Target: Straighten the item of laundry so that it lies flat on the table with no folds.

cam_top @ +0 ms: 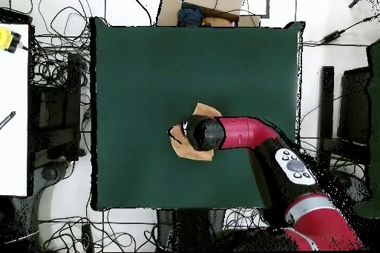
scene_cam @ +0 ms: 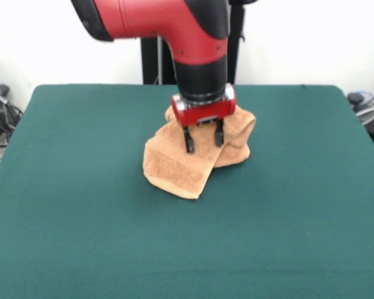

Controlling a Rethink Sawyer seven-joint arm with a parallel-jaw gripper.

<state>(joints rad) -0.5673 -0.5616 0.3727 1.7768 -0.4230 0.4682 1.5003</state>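
- Mid-bench, on dark green felt bench (scene_cam: pixel 81 218): crumpled orange-tan terry towel (scene_cam: pixel 174 165), folded over itself.
- Above it: my claw (scene_cam: pixel 204 142), fingers parted, gripping nothing.

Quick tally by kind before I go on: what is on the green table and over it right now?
Towel, orange-tan, crumpled and folded: 1
Gripper, fingers apart, over the towel: 1
Table, dark green: 1
Total: 3
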